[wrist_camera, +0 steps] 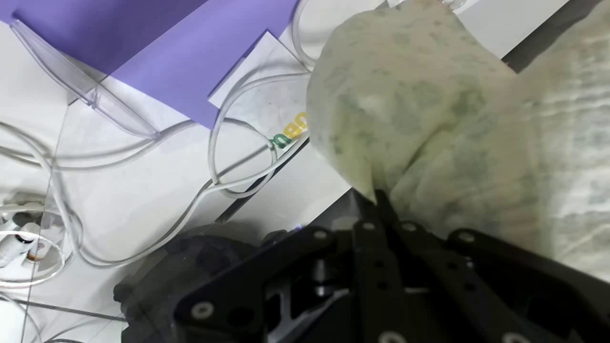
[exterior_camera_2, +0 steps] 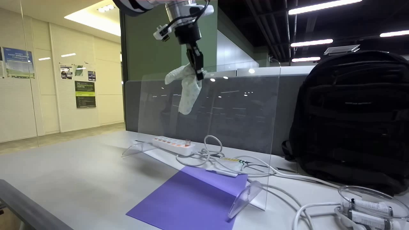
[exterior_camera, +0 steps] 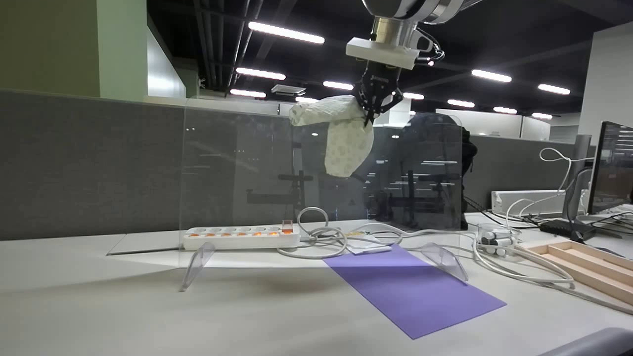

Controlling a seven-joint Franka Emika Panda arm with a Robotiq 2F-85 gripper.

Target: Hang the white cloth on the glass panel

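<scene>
The white cloth (exterior_camera: 348, 148), pale with faint spots, is pinched near its edge by my gripper (exterior_camera: 368, 120). One part hangs down and another sticks out sideways; it also shows in an exterior view (exterior_camera_2: 189, 95). The clear glass panel (exterior_camera: 237, 168) stands upright on two clear feet, and shows in an exterior view (exterior_camera_2: 246, 108). The gripper and cloth are at about the height of the panel's top edge. I cannot tell whether the cloth touches the panel. In the wrist view the fingertips (wrist_camera: 376, 193) are closed on the cloth (wrist_camera: 405, 100), which hides much of the table.
A purple sheet (exterior_camera: 420, 296) lies partly under the panel. A white power strip (exterior_camera: 242, 239) and loose white cables (exterior_camera: 321, 237) lie behind it. A black backpack (exterior_camera_2: 351, 121), a glass dish with small bottles (exterior_camera_2: 372, 209) and a wooden tray (exterior_camera: 583, 267) are nearby.
</scene>
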